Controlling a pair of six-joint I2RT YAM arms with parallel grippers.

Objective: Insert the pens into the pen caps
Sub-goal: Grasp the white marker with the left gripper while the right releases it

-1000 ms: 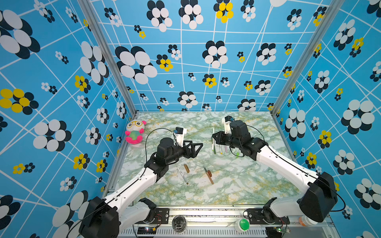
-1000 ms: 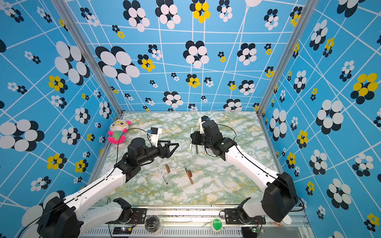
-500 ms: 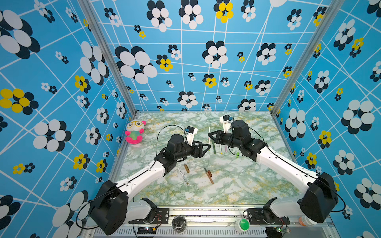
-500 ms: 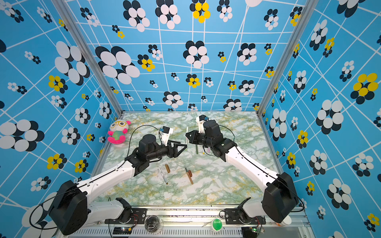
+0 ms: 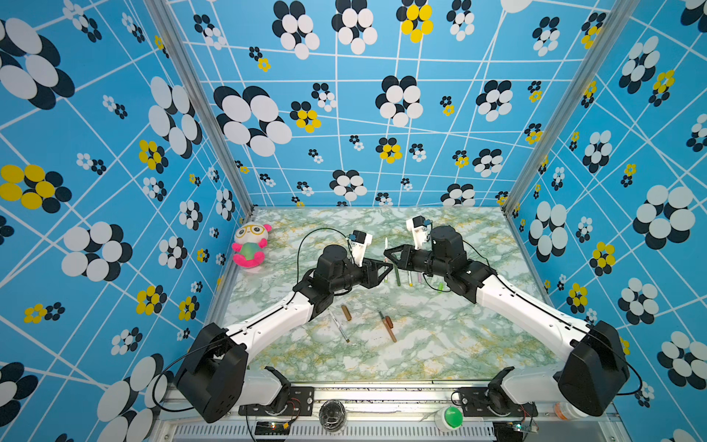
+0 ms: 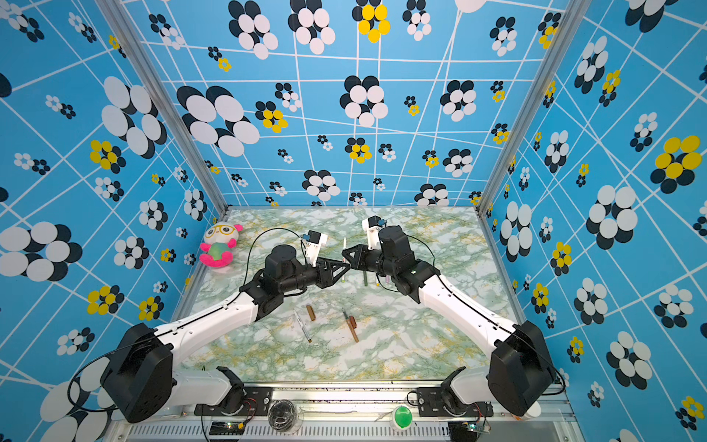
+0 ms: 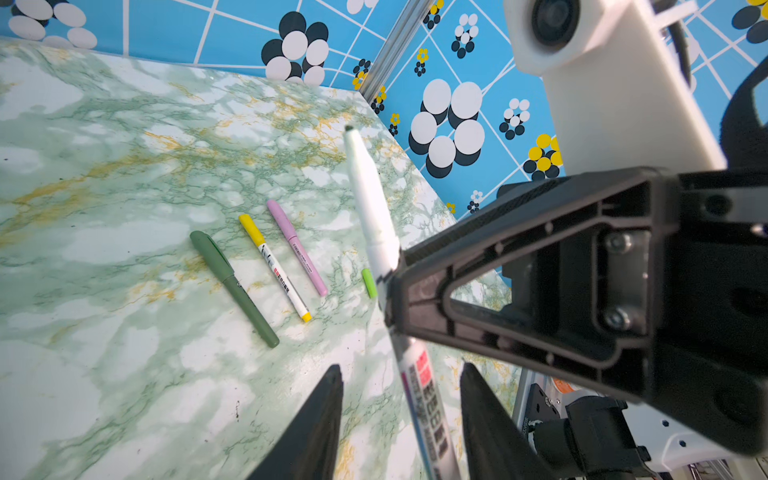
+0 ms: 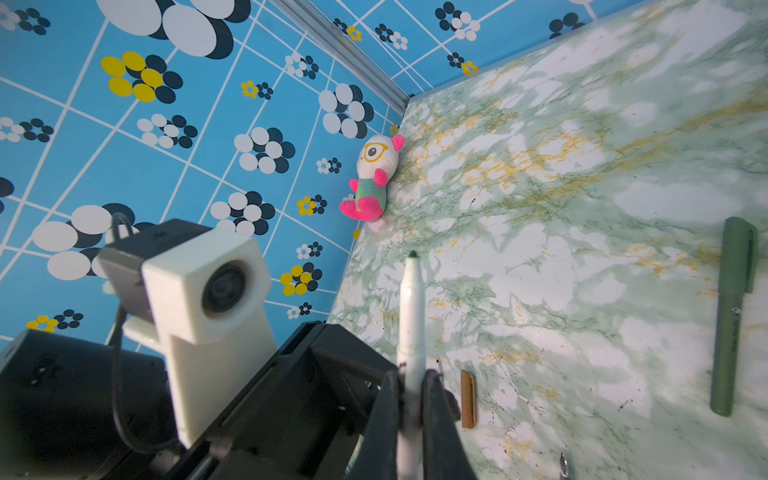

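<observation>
My right gripper (image 8: pixel 411 374) is shut on a white pen (image 8: pixel 411 307) and holds it upright above the table, dark green tip up. In both top views this pen (image 5: pixel 386 245) (image 6: pixel 344 245) stands where the two grippers meet. My left gripper (image 7: pixel 401 368) is open, with its fingers (image 7: pixel 328 399) on either side of the pen's printed lower barrel and a gap on each side. A lime green cap (image 7: pixel 368 282) lies on the table to the right of the pen. Nearer the front lie a brown cap (image 5: pixel 346 312), a reddish-brown cap (image 5: pixel 389 321), a brown pen (image 5: pixel 390 332) and another white pen (image 5: pixel 338 325).
Three capped pens lie side by side under the grippers: dark green (image 7: pixel 232 286), yellow-capped (image 7: pixel 274 266) and pink (image 7: pixel 297 247). A plush toy (image 5: pixel 250 245) sits against the left wall. Patterned blue walls close in the marble table (image 5: pixel 440 344) on three sides.
My left gripper has swung right to the held pen and narrowed its jaws around the lower barrel. The right gripper with the pen has shifted slightly left.
</observation>
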